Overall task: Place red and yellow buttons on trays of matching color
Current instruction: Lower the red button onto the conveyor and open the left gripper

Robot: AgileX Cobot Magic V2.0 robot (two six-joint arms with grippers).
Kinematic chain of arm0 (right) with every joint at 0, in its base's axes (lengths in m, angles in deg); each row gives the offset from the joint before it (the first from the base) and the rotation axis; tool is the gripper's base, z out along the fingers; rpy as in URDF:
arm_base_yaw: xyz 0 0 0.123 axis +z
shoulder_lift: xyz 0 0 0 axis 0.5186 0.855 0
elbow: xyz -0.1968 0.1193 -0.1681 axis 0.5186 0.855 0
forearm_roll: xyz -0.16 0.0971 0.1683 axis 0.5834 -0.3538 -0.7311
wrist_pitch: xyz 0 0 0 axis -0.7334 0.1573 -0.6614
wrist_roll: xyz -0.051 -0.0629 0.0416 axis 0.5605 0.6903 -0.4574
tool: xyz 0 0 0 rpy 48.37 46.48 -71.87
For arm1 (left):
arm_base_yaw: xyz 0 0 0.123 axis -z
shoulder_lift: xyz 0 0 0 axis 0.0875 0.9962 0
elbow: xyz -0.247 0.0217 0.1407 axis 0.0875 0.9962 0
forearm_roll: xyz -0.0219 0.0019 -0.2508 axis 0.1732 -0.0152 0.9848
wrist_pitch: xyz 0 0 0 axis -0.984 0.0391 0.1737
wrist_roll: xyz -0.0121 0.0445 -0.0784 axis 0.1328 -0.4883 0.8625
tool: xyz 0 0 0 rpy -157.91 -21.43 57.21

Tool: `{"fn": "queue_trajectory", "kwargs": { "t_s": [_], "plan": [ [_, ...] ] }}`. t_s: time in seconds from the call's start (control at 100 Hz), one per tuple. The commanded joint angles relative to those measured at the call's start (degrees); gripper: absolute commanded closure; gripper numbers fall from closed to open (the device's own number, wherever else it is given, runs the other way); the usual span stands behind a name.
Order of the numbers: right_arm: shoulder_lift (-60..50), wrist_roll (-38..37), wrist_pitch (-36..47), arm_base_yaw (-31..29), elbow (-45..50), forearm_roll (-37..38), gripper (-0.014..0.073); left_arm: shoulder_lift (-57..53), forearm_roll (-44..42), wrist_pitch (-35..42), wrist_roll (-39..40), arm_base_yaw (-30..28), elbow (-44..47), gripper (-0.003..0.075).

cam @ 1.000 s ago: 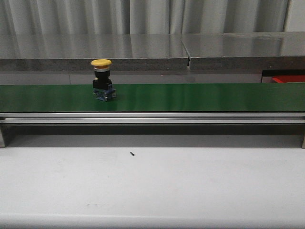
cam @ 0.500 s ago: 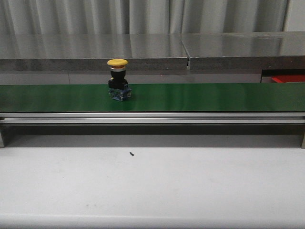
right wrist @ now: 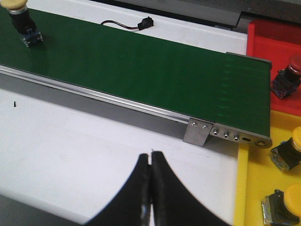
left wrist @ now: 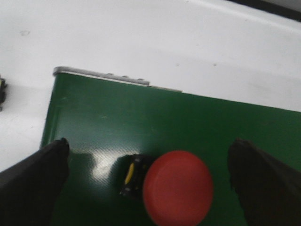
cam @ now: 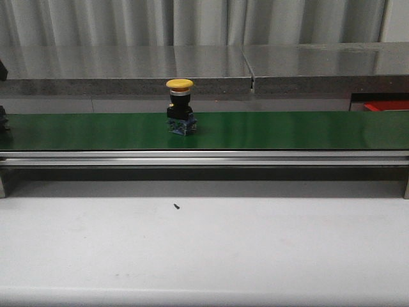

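A yellow-capped button [cam: 179, 105] stands upright on the green belt [cam: 287, 130], left of centre; it also shows far off in the right wrist view [right wrist: 21, 19]. A red-capped button [left wrist: 178, 193] sits on the belt's end between the wide-apart fingers of my left gripper [left wrist: 149, 146], which is open and touches nothing. My right gripper [right wrist: 150, 157] hangs shut and empty over the white table, near the belt's other end. The red tray [right wrist: 277, 37] holds one red button [right wrist: 289, 77]. The yellow tray [right wrist: 256, 188] holds two yellow buttons [right wrist: 287, 153].
The belt's metal rail [cam: 204, 158] runs across the table front. A small black speck [cam: 176, 206] lies on the white table. A black connector with a cable [right wrist: 146, 22] lies behind the belt. A grey stone ledge runs along the back.
The yellow button has travelled rightward along the belt. A dark shape has come in at the front view's left edge.
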Motion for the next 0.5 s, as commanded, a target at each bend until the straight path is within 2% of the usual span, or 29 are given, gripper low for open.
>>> {"fn": "queue_trajectory", "kwargs": {
  "t_s": [0.0,0.26,0.33,0.49],
  "plan": [
    [-0.27,0.37,3.24,0.04,-1.32,-1.12,0.0691,-4.96,6.45,2.12,-3.45,0.20,-1.38,0.0080],
    [-0.27,0.37,3.24,0.04,-1.32,-1.12,0.0691,-12.64,9.95,3.06,-10.28,0.20,-1.01,0.0081],
    [-0.27,0.37,3.24,0.04,-1.32,-1.12,0.0691,-16.55,13.13,6.03,-14.53,0.20,1.30,0.0081],
    [-0.27,0.37,3.24,0.04,-1.32,-1.12,0.0691,-26.04,16.33,9.98,-18.54,0.33,9.06,0.0081]
  ]
}}
